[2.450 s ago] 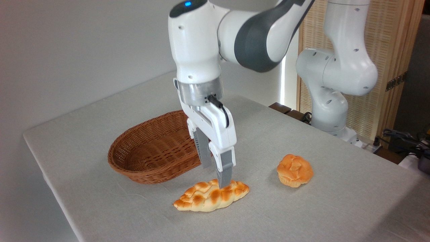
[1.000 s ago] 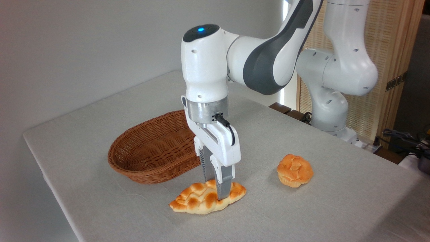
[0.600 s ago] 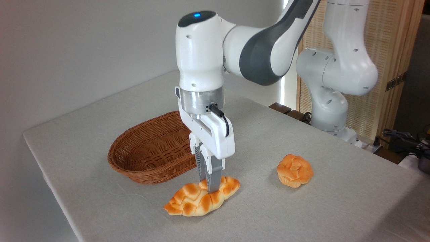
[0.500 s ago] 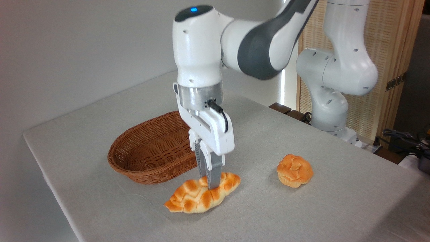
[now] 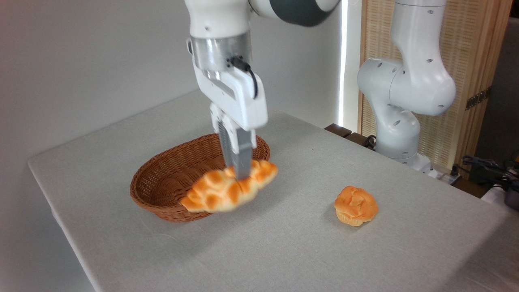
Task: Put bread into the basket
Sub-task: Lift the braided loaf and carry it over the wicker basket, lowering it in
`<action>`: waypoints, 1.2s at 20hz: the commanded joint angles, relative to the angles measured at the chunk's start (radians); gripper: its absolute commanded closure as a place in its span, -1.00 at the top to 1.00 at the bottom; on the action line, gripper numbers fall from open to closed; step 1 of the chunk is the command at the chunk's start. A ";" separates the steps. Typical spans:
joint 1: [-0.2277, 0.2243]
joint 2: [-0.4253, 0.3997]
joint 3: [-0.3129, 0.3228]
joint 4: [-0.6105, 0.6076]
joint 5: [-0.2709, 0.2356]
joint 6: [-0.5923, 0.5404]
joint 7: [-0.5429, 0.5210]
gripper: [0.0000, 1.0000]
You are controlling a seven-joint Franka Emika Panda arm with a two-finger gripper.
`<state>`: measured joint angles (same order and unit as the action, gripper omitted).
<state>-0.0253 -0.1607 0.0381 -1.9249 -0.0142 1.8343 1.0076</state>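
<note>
Your gripper (image 5: 238, 172) holds the bread (image 5: 229, 186) near its middle, probably for balance, in the frame centre over the basket (image 5: 162, 190) edge.

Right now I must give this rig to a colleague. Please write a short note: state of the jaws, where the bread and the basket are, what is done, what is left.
Gripper: jaws shut on the braided bread, gripping it near its middle.
Bread: lifted clear of the table, tilted with its left end lower, seen in front of the near rim of the basket. The picture is motion-blurred.
Basket: on the table, nothing in it.
Round bun: on the table to the right, untouched, not part of the job.
Done: bread grasped and lifted.
Left: carry it over the basket, lower it, open the jaws, withdraw.
</note>
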 commanded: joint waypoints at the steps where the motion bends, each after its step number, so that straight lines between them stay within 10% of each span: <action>1: -0.007 0.006 -0.095 0.032 -0.084 -0.038 -0.099 -0.57; 10: -0.007 0.148 -0.287 0.017 -0.084 0.086 -0.379 -0.20; 14: -0.007 0.188 -0.300 0.017 -0.084 0.103 -0.379 1.00; 24: -0.004 0.178 -0.284 0.047 -0.079 0.102 -0.379 1.00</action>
<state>-0.0334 0.0275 -0.2562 -1.9052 -0.0834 1.9367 0.6414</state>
